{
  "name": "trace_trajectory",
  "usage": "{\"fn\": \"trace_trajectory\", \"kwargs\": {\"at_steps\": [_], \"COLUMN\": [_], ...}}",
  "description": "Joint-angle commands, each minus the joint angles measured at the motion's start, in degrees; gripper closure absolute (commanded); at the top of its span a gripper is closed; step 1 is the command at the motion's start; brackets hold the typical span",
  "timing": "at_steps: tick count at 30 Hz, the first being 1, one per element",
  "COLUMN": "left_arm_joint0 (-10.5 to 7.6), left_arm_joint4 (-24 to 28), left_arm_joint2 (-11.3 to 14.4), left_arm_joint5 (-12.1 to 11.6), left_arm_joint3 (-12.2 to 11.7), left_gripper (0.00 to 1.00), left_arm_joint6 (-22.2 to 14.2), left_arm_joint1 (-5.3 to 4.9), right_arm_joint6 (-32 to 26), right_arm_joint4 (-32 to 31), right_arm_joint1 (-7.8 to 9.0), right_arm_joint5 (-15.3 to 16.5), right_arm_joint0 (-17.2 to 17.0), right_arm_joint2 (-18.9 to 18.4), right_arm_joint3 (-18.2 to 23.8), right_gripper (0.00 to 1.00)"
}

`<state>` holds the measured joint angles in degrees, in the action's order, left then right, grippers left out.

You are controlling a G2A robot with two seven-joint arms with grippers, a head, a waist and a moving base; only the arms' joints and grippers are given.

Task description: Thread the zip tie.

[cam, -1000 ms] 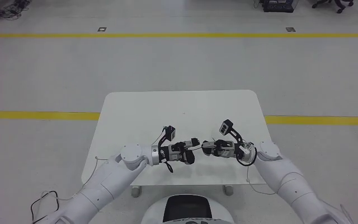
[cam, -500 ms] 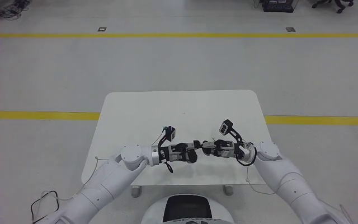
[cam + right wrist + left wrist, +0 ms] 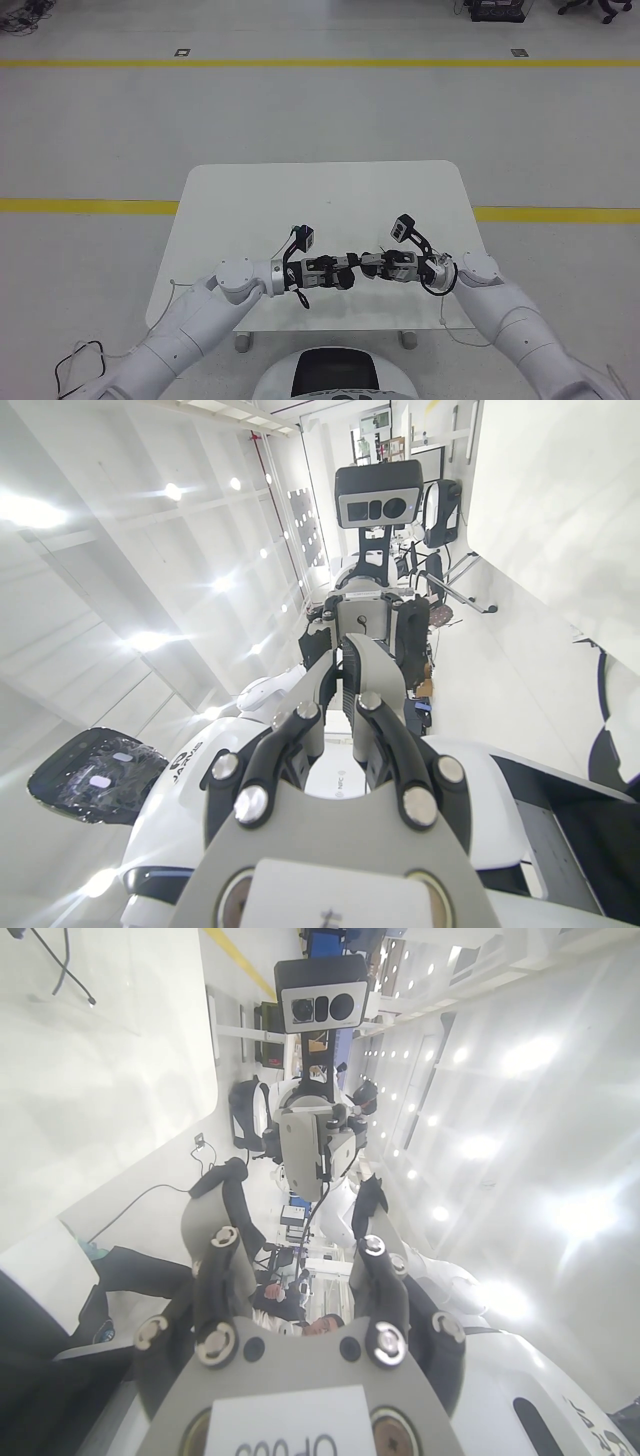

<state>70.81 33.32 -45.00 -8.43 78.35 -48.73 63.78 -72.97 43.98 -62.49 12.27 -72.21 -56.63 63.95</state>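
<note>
Left hand is hanging open, fingers spread, facing my right hand tip to tip above the near part of the tabletop. I am holding the right hand's fingers pressed together; the zip tie is too small to make out.

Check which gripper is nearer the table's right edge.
Right. The right gripper hangs on that edge's side of the meeting point. The left gripper faces it, farther from the table's right edge.
</note>
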Motion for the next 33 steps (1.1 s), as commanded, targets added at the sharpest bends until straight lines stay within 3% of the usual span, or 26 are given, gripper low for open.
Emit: {"fn": "trace_trajectory", "kwargs": {"at_steps": [1,15,22,33], "left_arm_joint0": [0.07,0.40,0.36,0.38], "left_arm_joint4": [0.02,0.21,0.42,0.65], "left_arm_joint2": [-0.06,-0.36,-0.41,-0.51], "left_arm_joint5": [-0.04,-0.54,-0.72,-0.64], "left_arm_joint3": [0.07,0.16,0.03,0.07], "left_gripper": [0.59,0.71,0.82,0.86], "left_arm_joint6": [0.03,0.10,0.39,0.78], "left_arm_joint1": [-0.03,-0.21,-0.21,-0.23], "right_arm_joint6": [0.03,1.52,1.38,1.04], "right_arm_joint4": [-0.29,-2.60,-3.51,-4.27], "right_arm_joint1": [-0.05,-0.41,-0.61,-0.90], "right_arm_joint5": [-0.24,-1.86,-2.72,-3.49], "right_arm_joint0": [0.06,0.52,0.83,1.22], "right_arm_joint2": [0.07,0.39,0.73,1.06], "right_arm_joint3": [-0.03,-0.76,-0.99,-1.47], "right_gripper": [1.00,1.00,1.00,1.00]}}
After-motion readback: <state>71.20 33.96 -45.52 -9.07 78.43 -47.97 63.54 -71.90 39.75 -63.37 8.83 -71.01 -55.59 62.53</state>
